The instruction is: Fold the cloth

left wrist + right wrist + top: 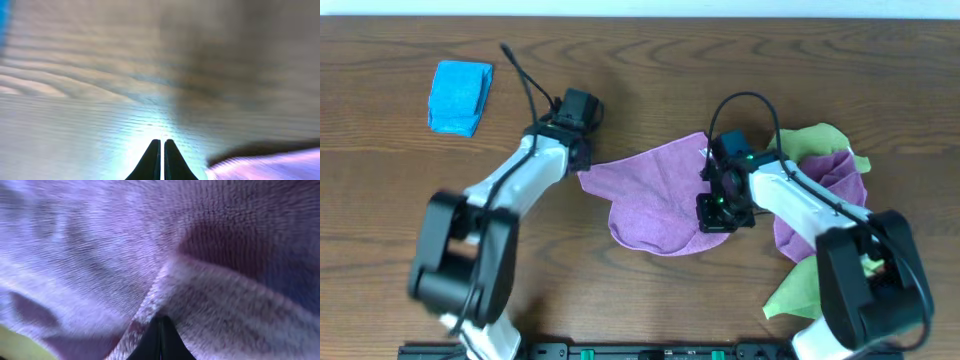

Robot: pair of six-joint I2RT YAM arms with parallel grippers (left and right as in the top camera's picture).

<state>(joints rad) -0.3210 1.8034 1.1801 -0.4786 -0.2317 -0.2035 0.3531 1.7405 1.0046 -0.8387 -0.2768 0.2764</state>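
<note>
1. A wood-grain worktop (pixel 650 60) fills the overhead view, with the cloth (pixel 655 205), lilac and rumpled, spread near its middle.
2. The right gripper (pixel 718 212) stands on the cloth's right edge, its fingers (pixel 152 347) shut against a raised ridge of the lilac pile.
3. The left gripper (pixel 580 158) sits at the cloth's left corner. Its fingers (pixel 150 165) are pressed together over bare wood, grasping nothing, with the cloth's edge just beside them.
4. A folded blue cloth (pixel 460 95) lies well apart at upper left. Green cloths (pixel 800 290) and a second purple cloth (pixel 840 185) are heaped at right, under the right arm.

Left gripper (pixel 163 144): jaws closed, empty. Right gripper (pixel 161 321): jaws closed, empty. Both arms extended toward frame centre.
</note>
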